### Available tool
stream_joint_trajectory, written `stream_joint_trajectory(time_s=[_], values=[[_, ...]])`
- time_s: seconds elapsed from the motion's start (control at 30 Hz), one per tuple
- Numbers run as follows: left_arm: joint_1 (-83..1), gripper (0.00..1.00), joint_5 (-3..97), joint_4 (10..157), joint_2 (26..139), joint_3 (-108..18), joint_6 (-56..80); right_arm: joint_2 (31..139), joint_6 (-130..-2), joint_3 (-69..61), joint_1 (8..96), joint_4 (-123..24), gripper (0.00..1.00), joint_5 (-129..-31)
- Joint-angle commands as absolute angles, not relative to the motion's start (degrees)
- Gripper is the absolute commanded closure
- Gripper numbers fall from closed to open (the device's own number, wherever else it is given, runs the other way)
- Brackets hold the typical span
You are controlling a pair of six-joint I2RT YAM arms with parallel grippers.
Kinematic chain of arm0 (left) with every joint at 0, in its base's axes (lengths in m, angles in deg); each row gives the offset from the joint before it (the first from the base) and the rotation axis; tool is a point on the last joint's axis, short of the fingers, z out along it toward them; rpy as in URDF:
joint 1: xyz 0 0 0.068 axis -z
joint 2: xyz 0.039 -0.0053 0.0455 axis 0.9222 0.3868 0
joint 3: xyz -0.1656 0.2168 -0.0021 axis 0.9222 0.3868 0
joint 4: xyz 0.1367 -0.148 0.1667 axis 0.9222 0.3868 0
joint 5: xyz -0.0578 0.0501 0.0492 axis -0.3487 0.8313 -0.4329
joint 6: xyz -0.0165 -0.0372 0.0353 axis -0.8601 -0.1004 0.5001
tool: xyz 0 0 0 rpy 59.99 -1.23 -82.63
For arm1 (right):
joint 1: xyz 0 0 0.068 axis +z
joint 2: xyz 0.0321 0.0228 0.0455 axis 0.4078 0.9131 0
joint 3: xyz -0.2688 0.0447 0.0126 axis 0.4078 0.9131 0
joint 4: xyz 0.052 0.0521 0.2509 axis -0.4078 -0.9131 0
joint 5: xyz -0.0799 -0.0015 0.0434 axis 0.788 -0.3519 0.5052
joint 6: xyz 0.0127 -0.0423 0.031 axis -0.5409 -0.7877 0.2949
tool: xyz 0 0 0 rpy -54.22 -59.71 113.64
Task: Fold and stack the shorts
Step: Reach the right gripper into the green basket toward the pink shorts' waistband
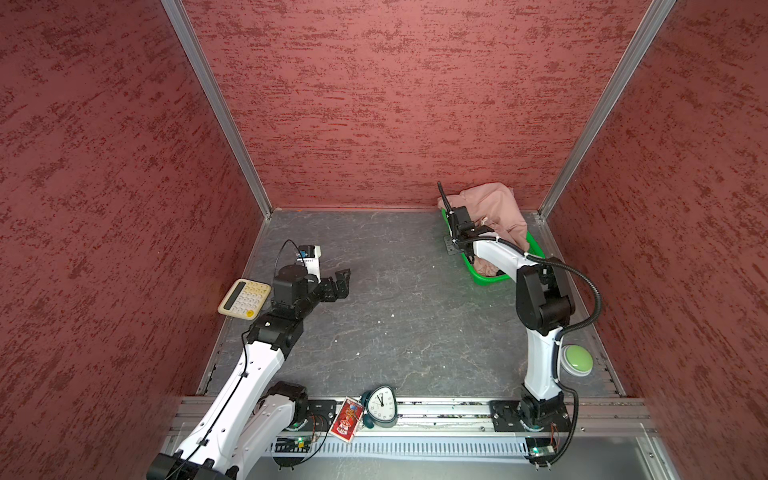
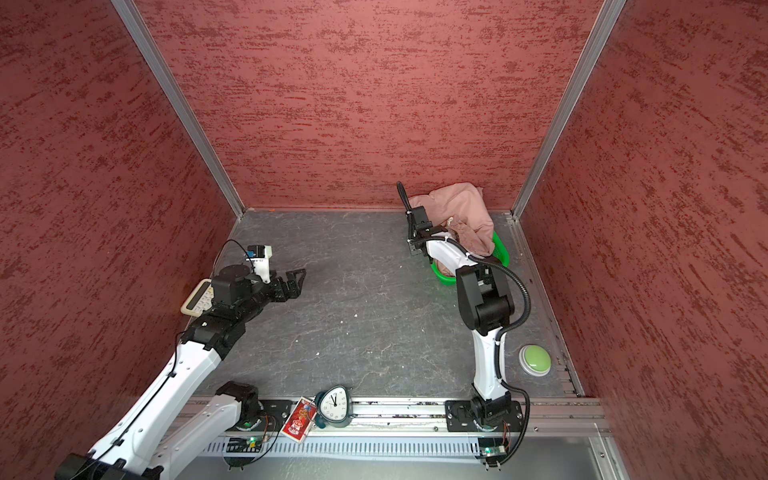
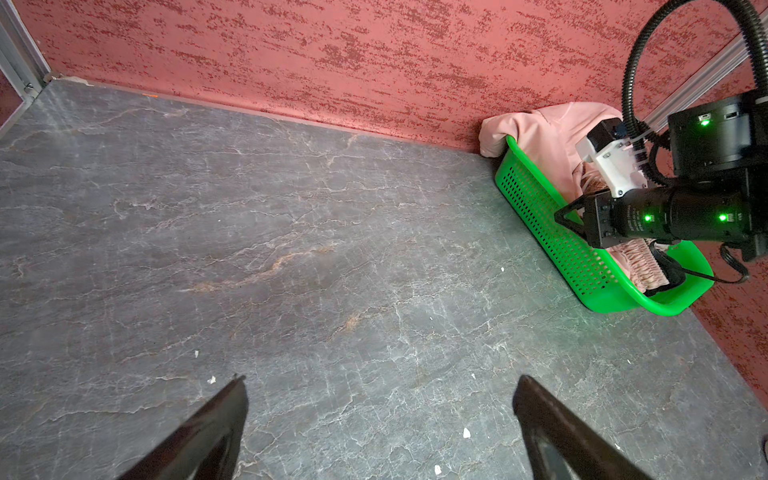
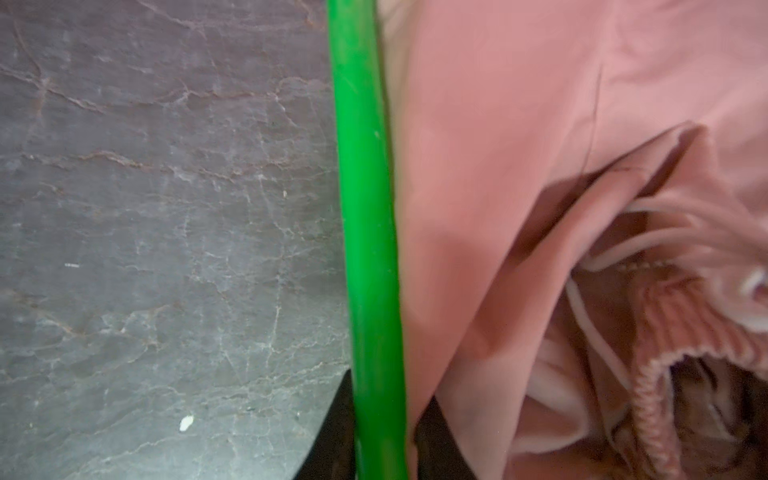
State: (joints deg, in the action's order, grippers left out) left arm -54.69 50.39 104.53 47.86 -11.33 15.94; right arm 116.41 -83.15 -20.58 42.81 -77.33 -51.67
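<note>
The dusty pink shorts [image 1: 494, 208] [image 2: 461, 203] lie heaped in the green perforated basket [image 1: 490, 280] [image 2: 444, 280] at the back right corner, spilling over its far rim. Their gathered waistband [image 4: 673, 316] shows in the right wrist view. A dark patch [image 3: 667, 268] under the pink cloth may be the black shorts; most of that pair is hidden. My right gripper [image 4: 388, 390] [image 3: 561, 216] is shut on the basket's rim [image 4: 370, 208], one finger outside and one inside against the pink shorts [image 4: 498, 166]. My left gripper [image 1: 343, 278] [image 3: 378, 378] hovers open over bare table at mid left.
A cream calculator [image 1: 245, 298] lies by the left arm. A clock [image 1: 382, 405] and a red card pack [image 1: 347, 422] sit on the front rail. A green push button [image 1: 577, 359] sits at front right. Red walls close in three sides.
</note>
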Motion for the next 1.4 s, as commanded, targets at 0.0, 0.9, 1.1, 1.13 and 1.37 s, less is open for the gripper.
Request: stream_joint_trajectory(time_s=[0.0,0.9,1.1,1.13,1.37], values=[[-54.44,0.01,49.74,104.22,47.83,-10.82,16.44,117.11,-75.99,-21.92,41.56,-76.90,0.86,-48.33],[-54.01,0.01,51.46,104.38,48.23,-10.13,15.21,116.62,-96.01,-20.46,31.39,-70.42,0.71,-46.82],[-53.88,0.01,51.82,104.54,47.83,-10.48,14.99,110.62,-94.78,-17.64,31.38,-69.17,0.44,-52.88],[-53.80,0.01,51.83,104.63,47.87,-10.69,15.01,109.00,-94.09,-16.96,31.41,-68.56,0.41,-54.05],[-53.53,0.01,52.33,106.10,47.51,-12.55,15.38,99.81,-89.75,-12.55,30.81,-66.08,0.28,-51.53]])
